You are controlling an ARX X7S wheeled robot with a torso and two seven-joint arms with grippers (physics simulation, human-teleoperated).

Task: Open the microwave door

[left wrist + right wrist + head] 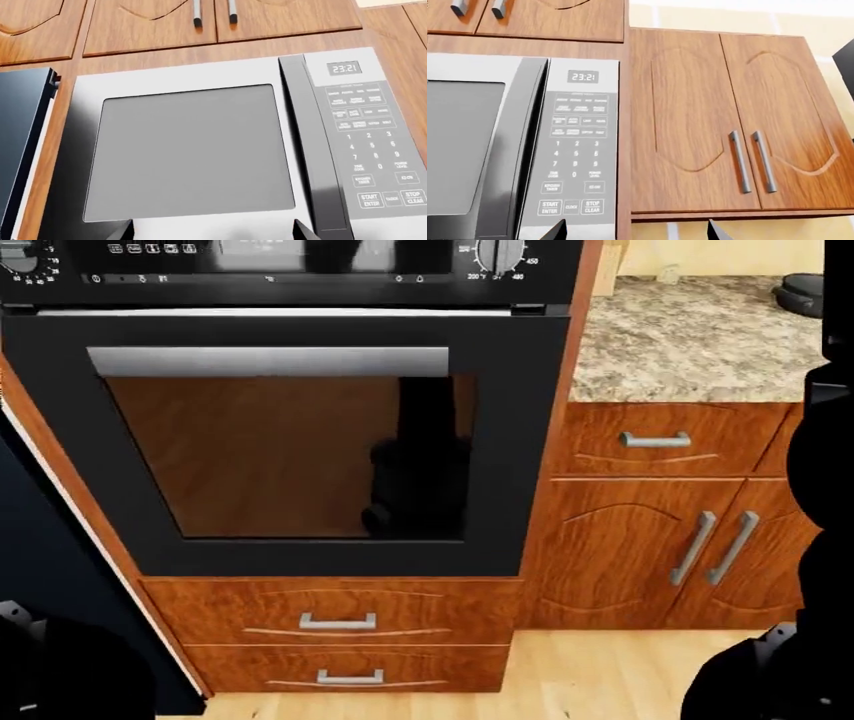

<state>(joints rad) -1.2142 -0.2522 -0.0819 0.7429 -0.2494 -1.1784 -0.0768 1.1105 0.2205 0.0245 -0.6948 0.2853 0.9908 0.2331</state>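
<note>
The microwave fills the left wrist view, silver with a grey window. Its door sits flush and shut. A dark vertical handle runs between the door and the keypad, whose clock reads 23:21. My left gripper is open in front of the door's lower edge, nothing between its fingertips. The right wrist view shows the handle and the keypad. My right gripper is open, straddling the microwave's right edge. The head view does not show the microwave.
Wooden cabinet doors with metal pulls stand right of the microwave, more cabinets above it. A black appliance lies at its left. The head view shows a black wall oven, drawers and a granite counter.
</note>
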